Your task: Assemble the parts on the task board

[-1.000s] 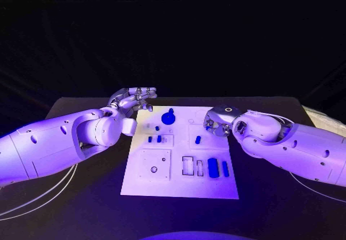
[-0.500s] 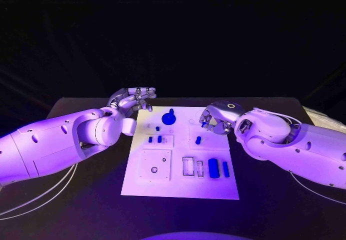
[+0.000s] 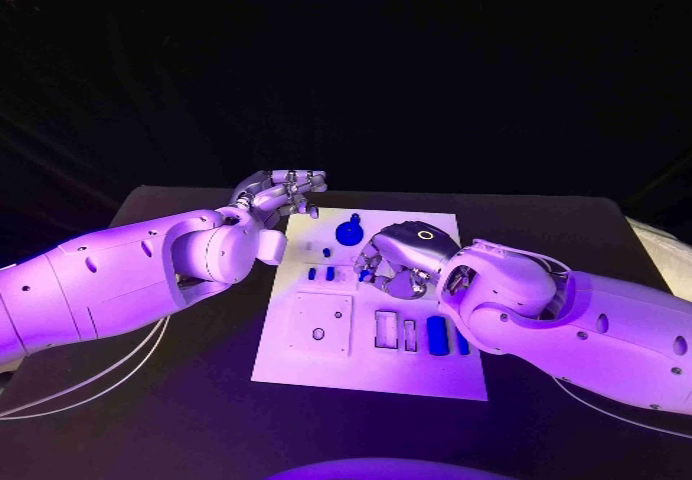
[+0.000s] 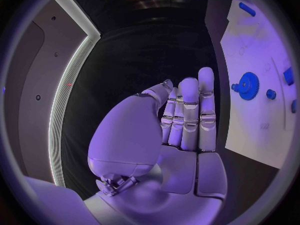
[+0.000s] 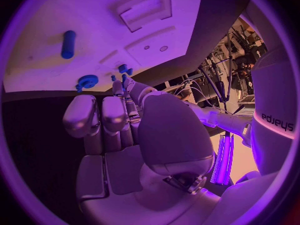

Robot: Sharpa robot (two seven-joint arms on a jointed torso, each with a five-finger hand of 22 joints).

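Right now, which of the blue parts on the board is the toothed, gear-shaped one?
The round blue gear at the far end of the task board, near the left hand. The other blue parts are small pegs or long bars.

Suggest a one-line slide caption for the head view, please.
Right hand reaches over the white task board beside the blue gear, while the left hand hovers off its far corner.

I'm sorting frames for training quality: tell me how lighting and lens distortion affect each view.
Head view: violet light washes the task board and both arms, the surroundings stay near black, and the right hand covers part of the board. Left wrist view: fisheye bends the board's edge; the left hand is evenly lit. Right wrist view: pinker light, board edges bowed, the blue gear still readable.
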